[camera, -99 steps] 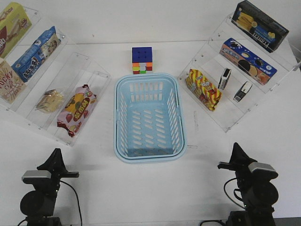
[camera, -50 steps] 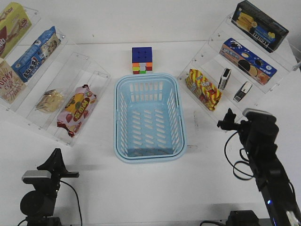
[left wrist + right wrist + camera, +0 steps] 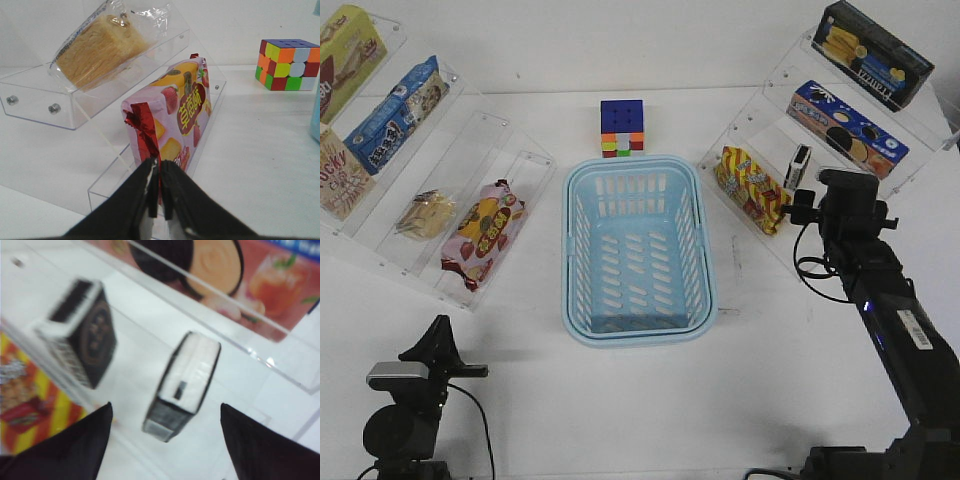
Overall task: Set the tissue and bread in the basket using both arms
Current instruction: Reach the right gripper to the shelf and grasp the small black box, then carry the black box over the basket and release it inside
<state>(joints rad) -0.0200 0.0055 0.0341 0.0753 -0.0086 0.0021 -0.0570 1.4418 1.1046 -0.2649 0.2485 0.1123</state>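
The light blue basket (image 3: 570, 250) stands in the middle of the table. The bread (image 3: 425, 213), golden in clear wrap, lies on the left shelf; it also shows in the left wrist view (image 3: 97, 47). My left gripper (image 3: 440, 345) rests near the front left, shut and empty (image 3: 160, 162). My right gripper (image 3: 842, 185) is at the right shelf and hides the tissue in the front view. In the right wrist view it is open (image 3: 165, 407), one finger on each side of the tissue (image 3: 184, 380) and apart from it. The tissue stands edge-on, white edge showing.
A like black pack with a round mark (image 3: 799, 166) stands beside the tissue (image 3: 80, 332). A red-and-yellow snack bag (image 3: 752, 188) lies left of it. A strawberry snack bag (image 3: 482, 232) lies beside the bread. A colour cube (image 3: 622, 128) stands behind the basket. Boxes fill the upper shelves.
My right arm has risen from its rest at the front right and moved forward to the right shelf, covering one small pack. The left arm has not moved.
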